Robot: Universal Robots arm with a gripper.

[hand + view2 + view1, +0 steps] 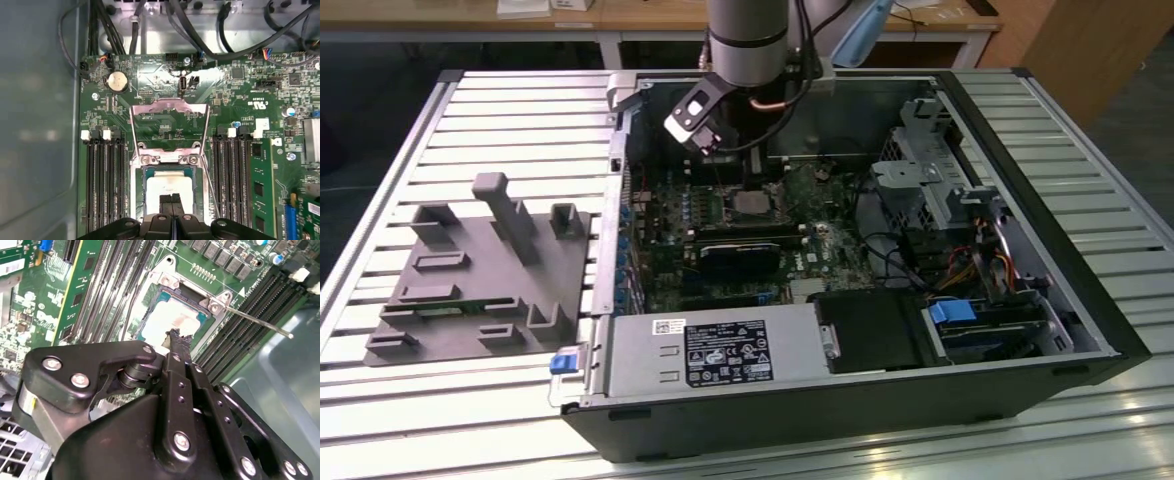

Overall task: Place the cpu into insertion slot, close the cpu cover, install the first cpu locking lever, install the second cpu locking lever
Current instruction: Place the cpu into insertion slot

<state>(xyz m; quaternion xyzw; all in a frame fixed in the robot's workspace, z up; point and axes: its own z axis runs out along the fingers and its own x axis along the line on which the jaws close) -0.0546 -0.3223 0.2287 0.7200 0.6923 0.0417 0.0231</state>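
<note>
The cpu lies flat in the insertion slot, its silver-grey top showing between the slot's metal rims. It also shows in the second wrist view and in the exterior view. The cpu cover, a thin silver frame, stands swung open away from the slot, hinged at the slot's edge. My gripper hangs just over the middle of the cpu, fingers shut together with nothing between them; its tip is at or just above the chip's top. A thin locking lever sticks out loose from a slot corner.
Long black memory slots flank the socket on both sides. A black card lies nearer the camera than the socket, and a power supply beyond that. Cables cross the case wall. A grey fixture sits on the exterior view's left.
</note>
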